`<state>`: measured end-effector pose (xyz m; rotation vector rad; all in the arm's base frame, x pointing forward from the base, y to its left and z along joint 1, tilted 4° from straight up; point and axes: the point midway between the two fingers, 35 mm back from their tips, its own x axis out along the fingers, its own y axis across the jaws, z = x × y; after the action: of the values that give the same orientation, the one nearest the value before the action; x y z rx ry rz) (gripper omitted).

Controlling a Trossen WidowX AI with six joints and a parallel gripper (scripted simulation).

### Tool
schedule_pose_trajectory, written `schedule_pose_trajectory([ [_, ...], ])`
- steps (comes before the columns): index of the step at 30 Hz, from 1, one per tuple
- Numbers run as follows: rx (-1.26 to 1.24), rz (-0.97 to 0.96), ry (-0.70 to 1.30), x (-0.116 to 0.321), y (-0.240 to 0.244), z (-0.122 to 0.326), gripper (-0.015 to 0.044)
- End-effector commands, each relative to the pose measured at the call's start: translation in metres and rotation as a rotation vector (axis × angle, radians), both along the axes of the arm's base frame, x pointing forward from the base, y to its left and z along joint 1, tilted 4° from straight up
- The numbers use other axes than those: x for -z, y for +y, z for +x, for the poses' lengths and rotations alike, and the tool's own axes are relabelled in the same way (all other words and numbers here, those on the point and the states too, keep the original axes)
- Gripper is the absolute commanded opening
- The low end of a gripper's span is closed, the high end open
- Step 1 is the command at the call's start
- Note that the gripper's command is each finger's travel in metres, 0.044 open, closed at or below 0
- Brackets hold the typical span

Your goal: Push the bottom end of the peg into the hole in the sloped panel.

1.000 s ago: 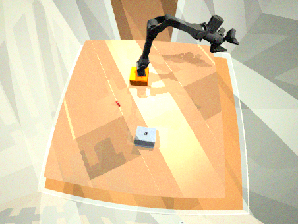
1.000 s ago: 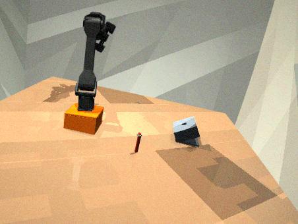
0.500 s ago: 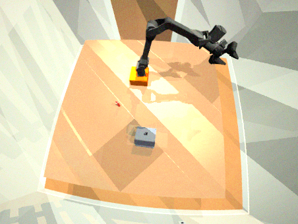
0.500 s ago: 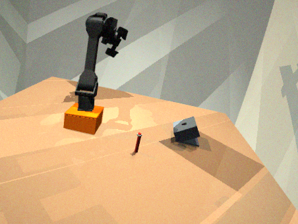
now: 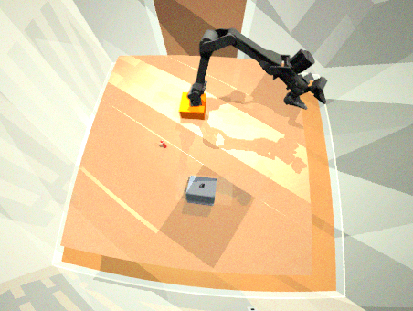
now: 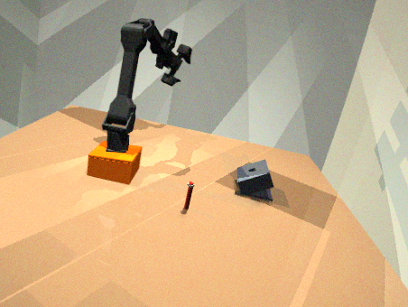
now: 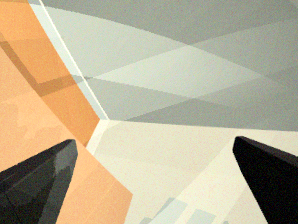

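Observation:
A thin dark red peg with a brighter red top and a little white near it stands upright on the table. The grey block with the sloped panel has one small dark hole in its upper face; the hole's exact shape is too small to tell. My gripper is wide open and empty. It is high above the table, at the right in the top view, far from both peg and panel. Neither shows in the wrist view.
The arm stands on an orange base block at the back of the table. The peg lies sideways of the line from base to panel. Patches of light and shadow cross the table. The wrist view shows a table corner and pale walls.

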<state>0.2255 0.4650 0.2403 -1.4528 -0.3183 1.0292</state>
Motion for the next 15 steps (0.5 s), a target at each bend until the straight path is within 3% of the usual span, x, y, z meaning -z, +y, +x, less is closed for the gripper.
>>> schedule_pose_trajectory([
  [1, 0.022, -0.048, -0.005, 0.01, -0.012, 0.017, 0.044],
  [15, 0.19, -0.119, 0.003, 0.023, -0.071, 0.08, 0.044],
])
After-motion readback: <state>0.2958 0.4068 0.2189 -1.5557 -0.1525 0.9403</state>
